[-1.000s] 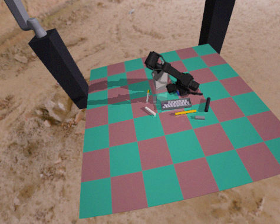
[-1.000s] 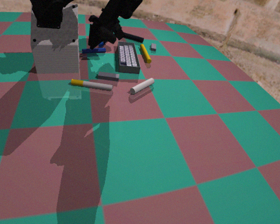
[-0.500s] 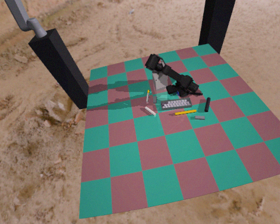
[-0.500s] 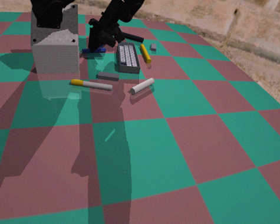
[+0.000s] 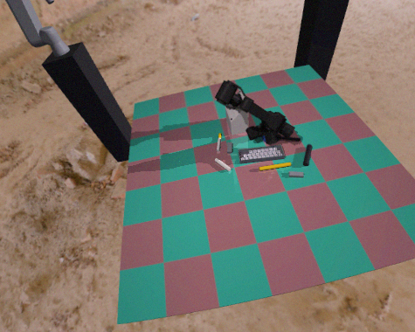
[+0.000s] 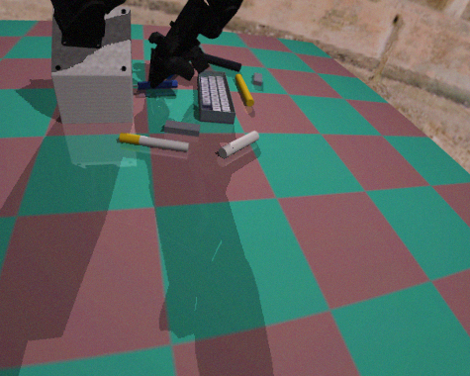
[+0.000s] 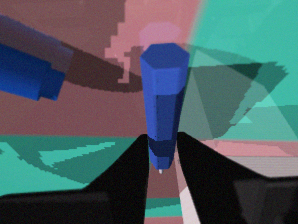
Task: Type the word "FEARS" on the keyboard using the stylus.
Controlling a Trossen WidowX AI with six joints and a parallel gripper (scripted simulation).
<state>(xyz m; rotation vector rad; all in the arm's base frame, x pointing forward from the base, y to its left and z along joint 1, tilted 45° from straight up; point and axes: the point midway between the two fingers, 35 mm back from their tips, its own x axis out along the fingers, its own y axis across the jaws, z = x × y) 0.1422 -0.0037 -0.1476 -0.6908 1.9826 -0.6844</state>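
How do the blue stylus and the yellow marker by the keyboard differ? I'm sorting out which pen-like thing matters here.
The blue stylus sits between the closed fingers of the gripper, while the yellow marker lies untouched. The stylus is on the arm's side of the keyboard; the marker lies along the keyboard's opposite long edge. The stylus is blue, the marker yellow. Both are slim rods lying low on the checkered mat.
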